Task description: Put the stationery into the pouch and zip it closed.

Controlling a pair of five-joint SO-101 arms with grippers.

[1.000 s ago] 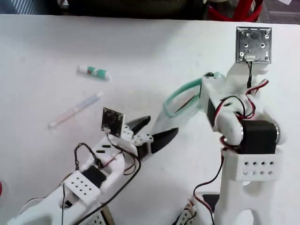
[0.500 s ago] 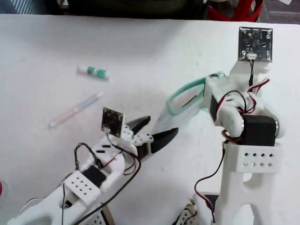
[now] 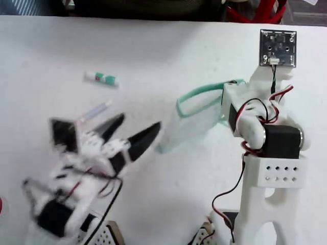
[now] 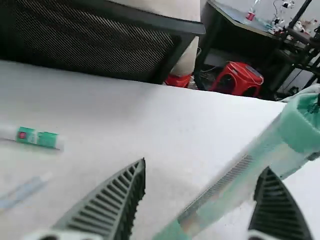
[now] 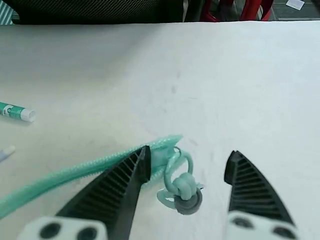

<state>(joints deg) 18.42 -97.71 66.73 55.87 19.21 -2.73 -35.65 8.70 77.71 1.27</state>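
left pincer [image 3: 137, 125] wide open, holding nothing, near pouch [image 3: 190, 122] end | right pincer [image 5: 189, 152] wide open, zip pull [image 5: 181, 192] between jaws, ungripped | pouch lies on desk [image 3: 168, 51] | glue stick [image 3: 101, 77], pen [image 3: 95, 111] outside it

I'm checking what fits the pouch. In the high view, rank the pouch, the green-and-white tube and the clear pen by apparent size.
1. pouch, clearly largest.
2 and 3. green-and-white tube and clear pen: unranked. The left arm covers part of the pen, and the visible stretch looks about as long as the tube.
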